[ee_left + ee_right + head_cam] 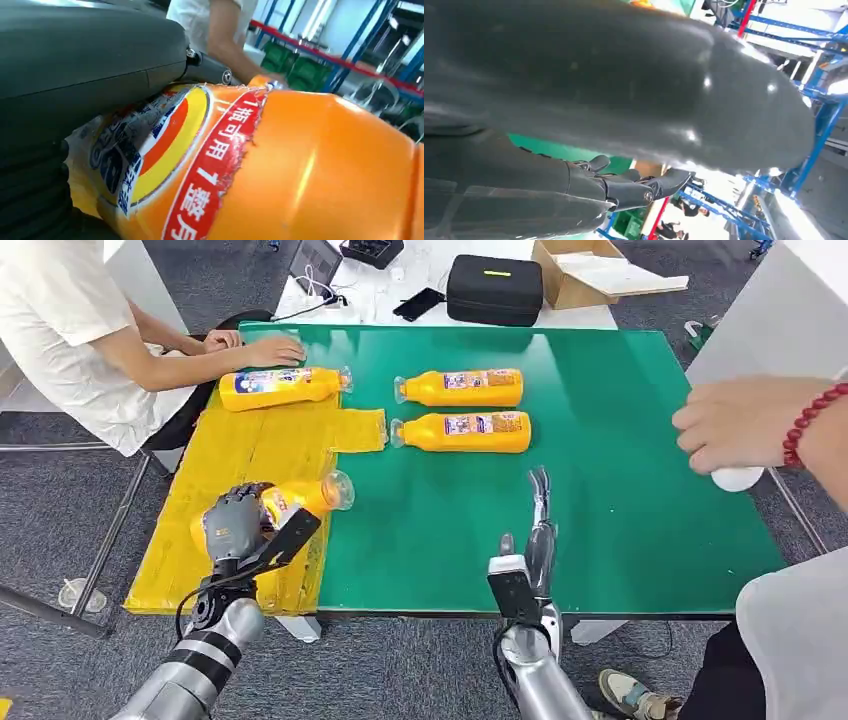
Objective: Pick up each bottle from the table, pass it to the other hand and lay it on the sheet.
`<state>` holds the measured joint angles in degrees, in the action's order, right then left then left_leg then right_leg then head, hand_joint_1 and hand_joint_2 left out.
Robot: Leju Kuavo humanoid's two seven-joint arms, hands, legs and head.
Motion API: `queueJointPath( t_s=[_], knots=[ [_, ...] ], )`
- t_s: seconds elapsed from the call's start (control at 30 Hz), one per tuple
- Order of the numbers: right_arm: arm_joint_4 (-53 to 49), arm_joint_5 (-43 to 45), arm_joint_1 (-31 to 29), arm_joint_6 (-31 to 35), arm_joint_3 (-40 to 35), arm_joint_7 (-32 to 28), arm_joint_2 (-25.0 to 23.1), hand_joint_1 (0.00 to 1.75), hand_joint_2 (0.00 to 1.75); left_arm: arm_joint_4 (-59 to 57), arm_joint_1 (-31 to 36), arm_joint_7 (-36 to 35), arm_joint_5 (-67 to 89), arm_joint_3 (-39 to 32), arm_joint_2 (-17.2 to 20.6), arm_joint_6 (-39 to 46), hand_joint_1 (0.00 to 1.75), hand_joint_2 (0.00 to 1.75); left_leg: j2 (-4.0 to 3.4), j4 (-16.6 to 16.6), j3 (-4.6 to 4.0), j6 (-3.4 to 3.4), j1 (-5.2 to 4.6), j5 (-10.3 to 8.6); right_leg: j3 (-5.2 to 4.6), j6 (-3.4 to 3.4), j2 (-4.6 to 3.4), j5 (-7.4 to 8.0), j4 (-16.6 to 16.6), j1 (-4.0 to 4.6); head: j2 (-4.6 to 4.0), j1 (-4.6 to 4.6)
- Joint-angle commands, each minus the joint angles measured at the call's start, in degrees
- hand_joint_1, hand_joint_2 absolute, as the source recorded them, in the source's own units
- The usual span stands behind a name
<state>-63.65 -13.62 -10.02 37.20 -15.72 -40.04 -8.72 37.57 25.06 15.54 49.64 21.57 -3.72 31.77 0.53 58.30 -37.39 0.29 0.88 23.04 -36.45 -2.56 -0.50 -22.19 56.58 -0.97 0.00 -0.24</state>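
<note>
So the left hand (237, 523) has its fingers wrapped around an orange plastic bottle with a colourful label (300, 498), holding it over the near part of the yellow sheet (250, 455), with the clear-capped neck pointing toward the green table (620, 490). In the left wrist view the bottle's label sits right against the palm, so the hold looks solid. The right hand (538, 515) is out over the green with its fingers stretched straight and apart, holding nothing. Progress-wise, I'd say roughly halfway: one more orange bottle (283, 387) already lies on the sheet's far end, near a seated person's hand (268, 348). Two identical orange bottles (462, 387) (463, 431) lie side by side on the bare green, not yet done. Another person's hand (735, 425) with a red bead bracelet rests at the table's right edge.
</note>
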Motion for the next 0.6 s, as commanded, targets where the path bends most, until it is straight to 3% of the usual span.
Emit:
queueJointPath(
  t_s=[0.03, 0.07, 0.1, 0.17, 0.27, 0.4, 0.47, 0.6],
  knots=[
    [0.8, 0.7, -1.7, -1.4, -0.5, 0.0, 0.8, 0.00, 1.75, -12.5, 5.6, 0.0, 0.5, -0.5, 1.1, -10.7, 0.84, 1.75, -0.07, 0.0, 0.18, 0.02, 0.00, 0.04, 0.17, 0.07, -0.01, -0.03, 0.0, 0.02, 0.00, 0.00],
    [1.2, 1.2, -1.9, -1.7, -0.1, 0.0, 0.7, 0.00, 1.75, -13.3, 6.1, -0.1, 0.9, -0.1, 1.4, -12.5, 0.70, 1.75, -0.13, 0.0, 0.30, 0.03, -0.01, 0.09, 0.27, 0.10, -0.05, -0.06, 0.0, 0.02, 0.00, 0.00],
    [1.6, 1.2, -2.1, -1.9, -0.1, 0.0, 0.7, 0.00, 1.75, -13.9, 6.4, -0.4, 1.3, 0.3, 1.6, -13.8, 0.91, 1.75, -0.13, 0.0, 0.21, 0.02, 0.01, 0.07, 0.20, 0.08, -0.07, -0.02, 0.0, 0.04, 0.00, 0.00],
    [1.8, 1.5, -2.2, -2.1, 0.1, 0.0, 0.8, 0.00, 1.75, -14.9, 6.9, -1.3, 3.0, 1.4, 2.2, -14.9, 0.99, 1.75, -0.17, 0.0, 0.30, 0.03, 0.00, 0.08, 0.27, 0.09, -0.09, -0.03, 0.0, 0.02, 0.00, 0.02],
    [2.5, 2.0, -2.1, -2.5, 0.6, 0.0, 0.9, 0.00, 1.75, -16.0, 7.4, -3.2, 6.3, 3.5, 3.2, -14.2, 0.84, 1.75, -0.19, 0.0, 0.43, 0.02, 0.00, 0.08, 0.40, 0.10, -0.13, -0.02, 0.0, 0.03, 0.00, 0.02],
    [2.5, 2.0, -2.1, -2.5, 0.6, 0.0, 0.9, 0.00, 1.75, -16.0, 7.4, -3.2, 6.3, 3.5, 3.2, -14.2, 0.84, 1.75, -0.23, -0.1, 0.44, -0.01, 0.00, 0.06, 0.34, 0.10, -0.16, 0.03, 0.0, 0.02, 0.00, 0.02],
    [2.5, 2.0, -2.1, -2.6, 0.5, 0.0, 0.9, 0.00, 1.75, -16.1, 7.4, -3.2, 6.7, 3.8, 3.2, -14.3, 0.56, 1.75, -0.25, -0.1, 0.54, -0.01, 0.00, 0.09, 0.42, 0.14, -0.14, 0.01, 0.0, 0.04, 0.00, 0.02],
    [2.7, 2.4, -2.3, -2.6, 0.6, 0.0, 0.9, 0.00, 1.75, -16.6, 7.7, -1.7, 6.4, 3.7, 3.4, -18.6, 0.33, 1.75, -0.18, 0.0, 0.53, -0.01, -0.01, 0.07, 0.39, 0.12, -0.09, 0.01, 0.0, 0.02, 0.00, 0.02]
  ],
)
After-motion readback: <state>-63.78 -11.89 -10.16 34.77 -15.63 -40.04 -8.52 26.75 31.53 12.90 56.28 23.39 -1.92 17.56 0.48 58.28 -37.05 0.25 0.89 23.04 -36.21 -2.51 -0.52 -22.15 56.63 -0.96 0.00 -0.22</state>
